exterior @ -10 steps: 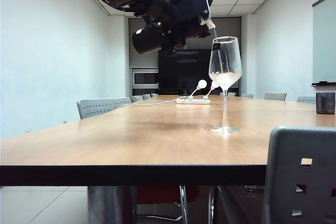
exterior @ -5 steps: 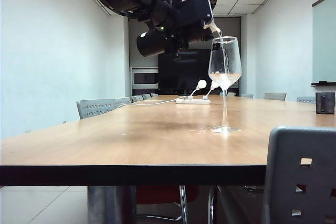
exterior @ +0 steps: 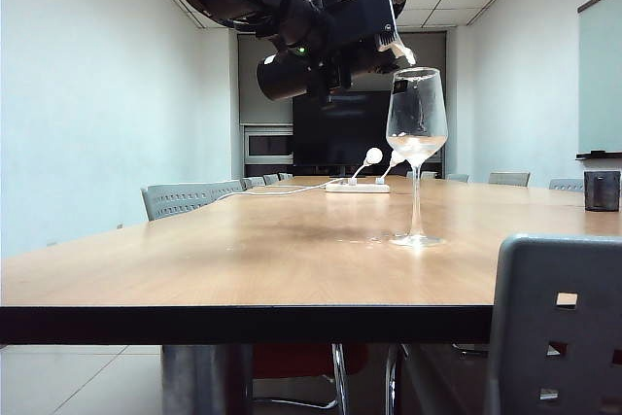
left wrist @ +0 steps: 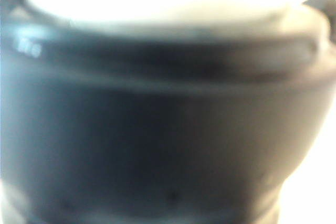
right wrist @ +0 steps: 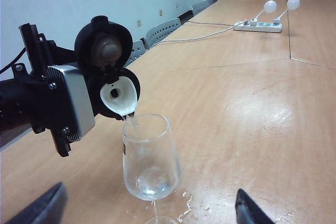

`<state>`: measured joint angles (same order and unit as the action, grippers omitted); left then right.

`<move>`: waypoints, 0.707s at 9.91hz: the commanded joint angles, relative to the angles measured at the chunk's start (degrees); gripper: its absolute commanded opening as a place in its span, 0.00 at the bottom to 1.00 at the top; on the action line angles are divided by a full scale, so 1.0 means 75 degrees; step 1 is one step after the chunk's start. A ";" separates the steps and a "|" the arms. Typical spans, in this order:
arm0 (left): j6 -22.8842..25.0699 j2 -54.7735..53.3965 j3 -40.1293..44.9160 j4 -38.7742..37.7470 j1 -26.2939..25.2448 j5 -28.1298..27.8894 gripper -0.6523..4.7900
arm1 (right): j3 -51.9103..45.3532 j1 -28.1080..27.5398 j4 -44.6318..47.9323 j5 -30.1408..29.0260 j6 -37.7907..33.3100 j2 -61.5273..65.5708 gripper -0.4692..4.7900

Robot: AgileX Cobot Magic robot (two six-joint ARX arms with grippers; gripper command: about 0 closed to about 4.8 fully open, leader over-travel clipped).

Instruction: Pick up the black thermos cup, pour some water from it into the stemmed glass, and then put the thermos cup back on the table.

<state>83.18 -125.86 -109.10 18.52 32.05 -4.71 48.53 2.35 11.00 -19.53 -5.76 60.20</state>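
Near edge: the desk [exterior: 243,279] ended in a dark front edge, with a grey chair back [exterior: 554,323] just before it on the right.
Open room: bare wood top lay to the left of the glass and behind it.
Glass: the stemmed glass [exterior: 417,155] stood upright on the desk, with water low in its bowl.
Right gripper [right wrist: 149,205]: spread wide, holding nothing, fingertips short of the glass, not touching.
Left gripper [exterior: 326,41]: high above the desk left of the glass, pinching the thermos.
Thermos: the black thermos cup [exterior: 330,46] lay tilted near level, lid flipped open, whitish spout [right wrist: 119,97] just over the glass rim.
Far end: a white power strip [exterior: 358,186]; a small dark cup [exterior: 602,190] at right.
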 commanded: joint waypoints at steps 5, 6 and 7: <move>0.0656 0.0184 -0.0187 0.0714 -0.0093 0.0248 0.46 | 0.0017 -0.0003 -0.0061 -0.0023 -0.0029 -0.0026 0.87; 0.0659 0.0184 -0.0207 0.0717 -0.0093 0.0259 0.46 | 0.0017 -0.0003 -0.0061 -0.0029 -0.0029 -0.0026 0.87; 0.0656 0.0184 -0.0254 0.0682 -0.0093 0.0259 0.46 | 0.0017 -0.0003 -0.0061 -0.0061 -0.0029 -0.0026 0.87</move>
<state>87.64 -125.86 -109.34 18.55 31.38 -3.07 48.53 2.35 9.91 -19.55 -5.76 60.20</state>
